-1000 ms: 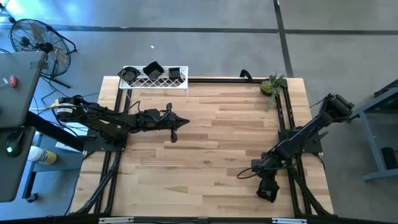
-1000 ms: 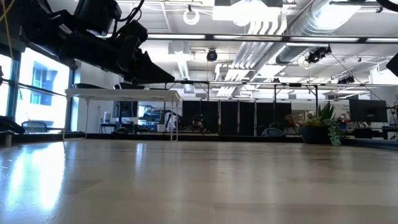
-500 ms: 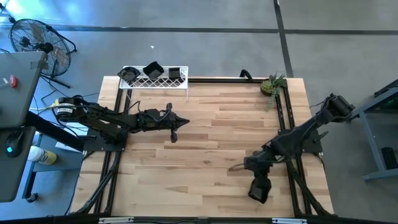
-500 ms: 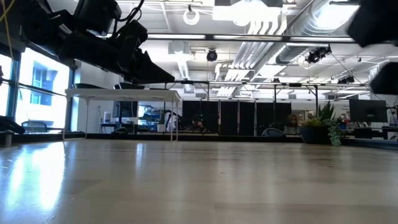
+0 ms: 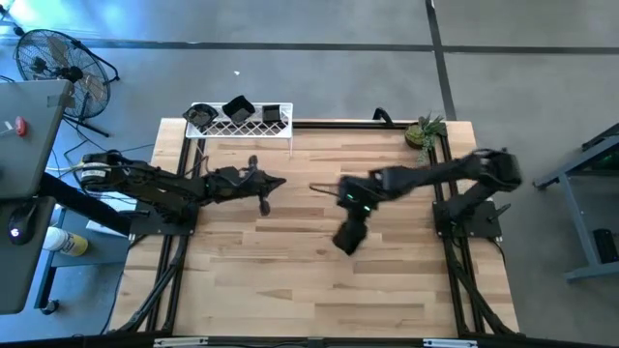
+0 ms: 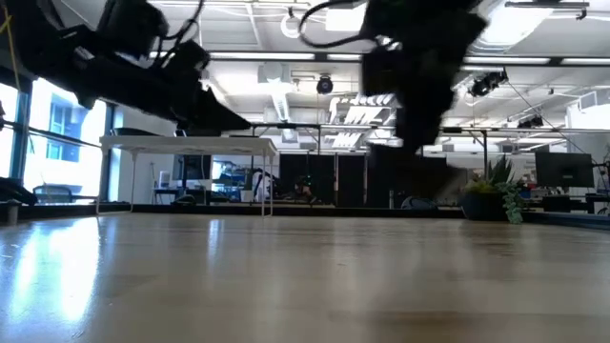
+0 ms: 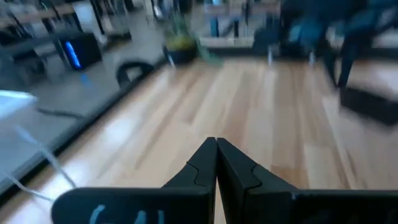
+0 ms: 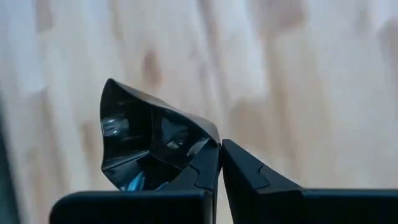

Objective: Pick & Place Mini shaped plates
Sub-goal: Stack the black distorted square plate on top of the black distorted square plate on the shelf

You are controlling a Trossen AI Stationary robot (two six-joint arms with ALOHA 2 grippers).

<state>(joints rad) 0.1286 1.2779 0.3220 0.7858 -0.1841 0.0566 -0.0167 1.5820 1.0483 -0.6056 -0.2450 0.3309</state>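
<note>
The right gripper (image 8: 219,146) pinches a black mini plate (image 8: 146,143) by its rim over mid-table. That edge-only hold could slip. The left gripper (image 7: 216,144) is closed, empty.

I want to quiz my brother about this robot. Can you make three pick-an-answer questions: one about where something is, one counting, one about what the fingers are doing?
1. Where is the green plant? A in the table's middle; B at the table's corner on the right arm's side; C on the floor.
2. How many black plates sit on the white rack? A one; B six; C three.
3. What are the right arm's fingers doing? A pinching a shiny black plate; B wide open; C pushing the plant.
Answers: B, it stands at that corner. C, three dark dishes show there. A, the fingers are shut on the plate's rim.
</note>
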